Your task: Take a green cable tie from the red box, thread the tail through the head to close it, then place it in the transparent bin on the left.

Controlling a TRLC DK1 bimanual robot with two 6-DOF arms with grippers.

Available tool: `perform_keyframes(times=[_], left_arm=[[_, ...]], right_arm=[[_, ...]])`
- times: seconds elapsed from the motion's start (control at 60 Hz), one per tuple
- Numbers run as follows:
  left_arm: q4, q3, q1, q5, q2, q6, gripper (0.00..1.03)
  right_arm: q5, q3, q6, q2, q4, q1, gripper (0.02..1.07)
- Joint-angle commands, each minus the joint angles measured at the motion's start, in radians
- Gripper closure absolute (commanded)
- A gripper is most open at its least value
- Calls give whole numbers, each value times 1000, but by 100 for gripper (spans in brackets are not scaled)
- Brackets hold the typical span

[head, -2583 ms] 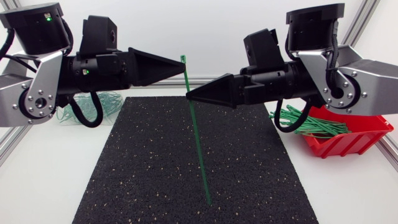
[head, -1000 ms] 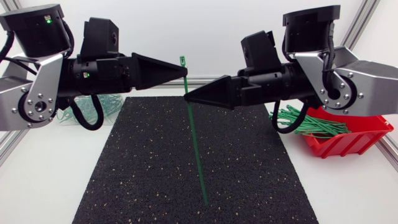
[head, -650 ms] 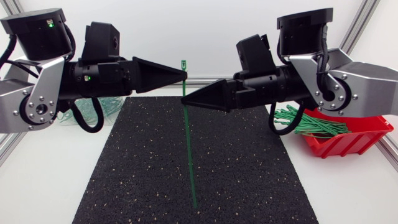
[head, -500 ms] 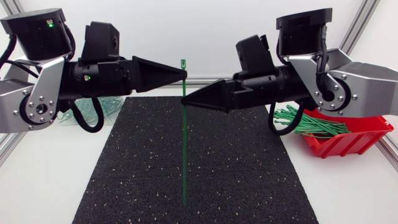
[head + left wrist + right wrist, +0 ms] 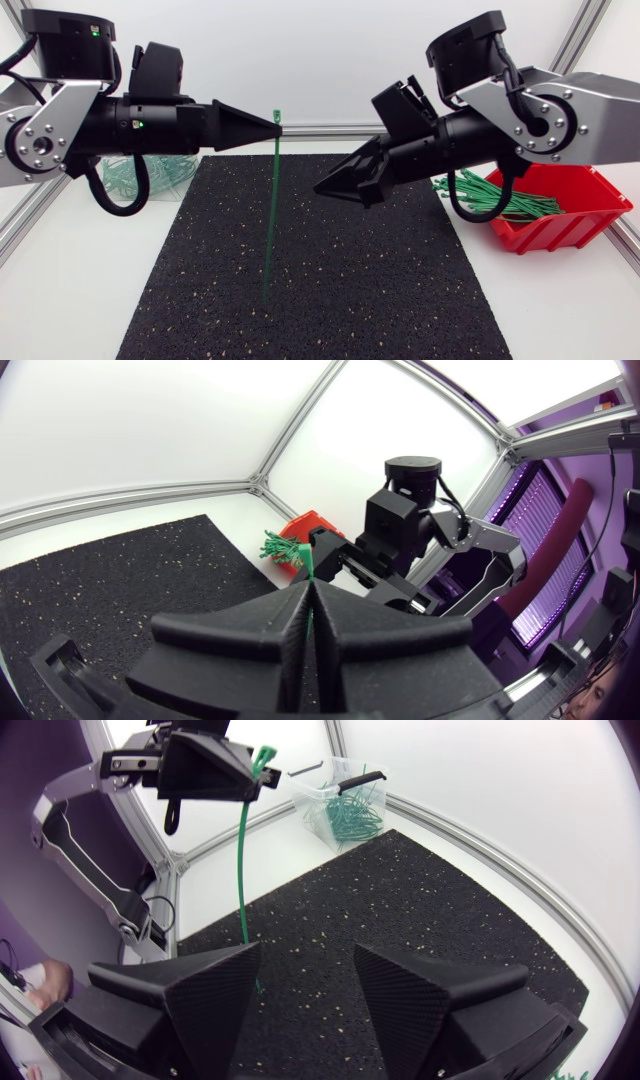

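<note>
1. Left gripper [image 5: 272, 124] – matte black, two broad wedges pressed together into one cone. It comes in from the upper left of the head view, and its tip sits above the mat's far edge, left of centre. I see it pinching the tie just below the tie's head.

2. Green cable tie [image 5: 270, 220] – a thin, straight plastic strip with a small square head poking above the pinched fingertips. The tail hangs nearly vertical down the middle of the frame, over the mat, and is unthreaded.

3. Right gripper [image 5: 307, 952] – the same black wedges, spread apart with nothing between them. In the head view it points down-left from the upper right and stands apart from the tie, to its right.

4. Red box [image 5: 575, 215] – glossy, open-fronted plastic at the right edge, partly hidden by the right arm. A bundle of loose green ties [image 5: 500, 200] spills from it.

5. Transparent bin [image 5: 335, 805] – clear and thin-walled with green ties inside. In the head view it is mostly hidden behind the left arm at the left.

6. Mat [image 5: 350, 280] – black speckled rubber with a grainy texture, rectangular and central on the smooth white table [image 5: 70, 290].
</note>
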Motion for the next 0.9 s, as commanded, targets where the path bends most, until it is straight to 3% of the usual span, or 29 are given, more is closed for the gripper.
perform_keyframes(times=[0.0, 0.15, 0.317, 0.467, 0.567, 0.733, 0.817, 0.883], left_arm=[[-42, 42, 20, -26, 31, 113, 99], [-174, 73, 35, -79, 59, 251, 99], [-259, 117, 51, -118, 114, 294, 100], [-366, 168, 66, -121, 171, 337, 100], [-453, 218, 80, -119, 217, 392, 100], [-541, 283, 86, -108, 309, 407, 100], [-581, 318, 101, -59, 366, 404, 100], [-593, 335, 114, -12, 389, 377, 100]], right_arm=[[50, 17, -114, 7, -33, 28, 20], [213, 20, -213, 19, -65, 73, 20], [458, 60, -273, 53, -119, 168, 17], [524, 88, -310, 68, -155, 201, 15], [610, 89, -380, 77, -172, 229, 9], [647, 88, -486, 71, -172, 249, 8], [687, 68, -571, 53, -139, 277, 8], [740, 10, -652, 19, -37, 320, 8]])
